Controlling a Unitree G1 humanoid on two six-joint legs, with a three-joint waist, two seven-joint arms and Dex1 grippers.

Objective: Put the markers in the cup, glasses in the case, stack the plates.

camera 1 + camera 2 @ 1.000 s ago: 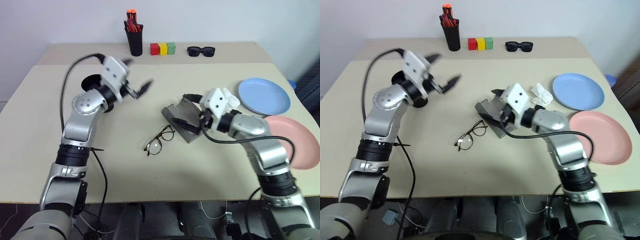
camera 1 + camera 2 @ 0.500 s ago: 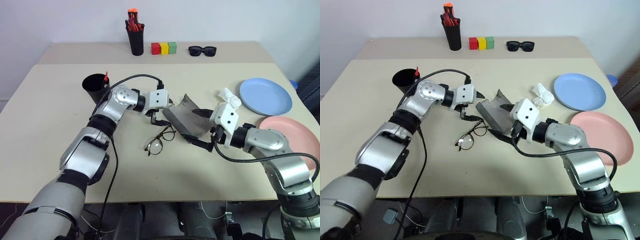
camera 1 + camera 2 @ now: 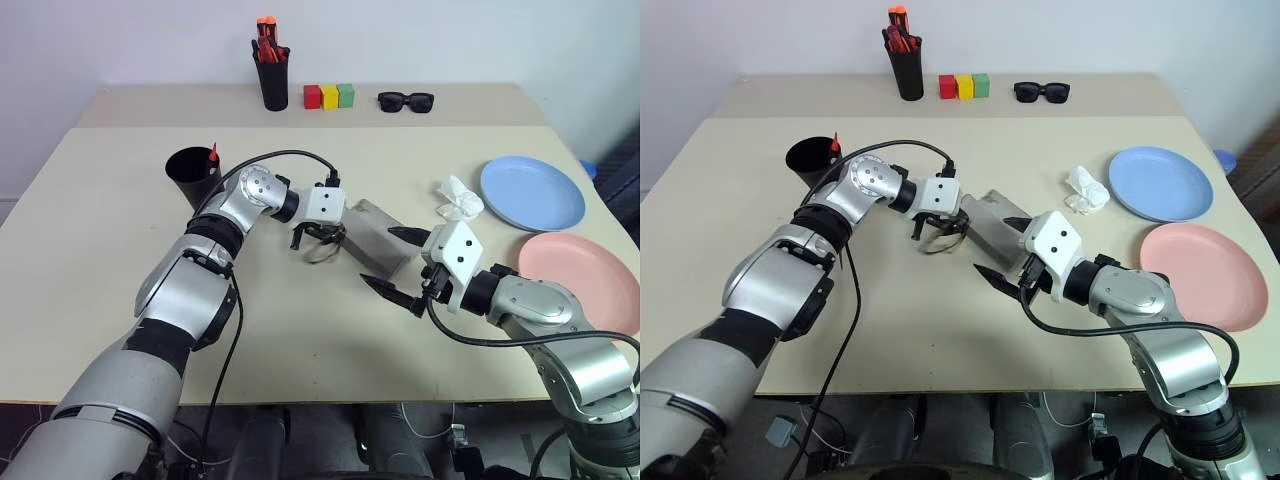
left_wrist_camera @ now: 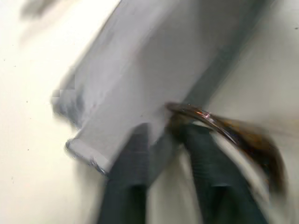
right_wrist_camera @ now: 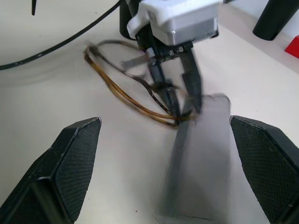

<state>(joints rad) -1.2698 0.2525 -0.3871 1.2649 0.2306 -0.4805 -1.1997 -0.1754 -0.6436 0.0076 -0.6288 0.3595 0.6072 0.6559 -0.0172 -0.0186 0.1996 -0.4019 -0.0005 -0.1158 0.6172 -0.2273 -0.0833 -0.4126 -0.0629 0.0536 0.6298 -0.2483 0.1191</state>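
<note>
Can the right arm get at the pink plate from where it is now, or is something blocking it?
Probably yes. The right gripper is open and holds nothing, and the pink plate lies bare on the table beside that arm, with nothing on it. The arm would have to swing back from the case.

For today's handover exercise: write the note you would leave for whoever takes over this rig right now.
Left claw: shut on the glasses, at the grey case.
Right claw: open, holding nothing, beside the case.
Done, as far as can be seen: a red marker tip sticks out of the black cup; the white marker cannot be seen.
Left: glasses into the case; blue plate and pink plate lie side by side, unstacked.
</note>
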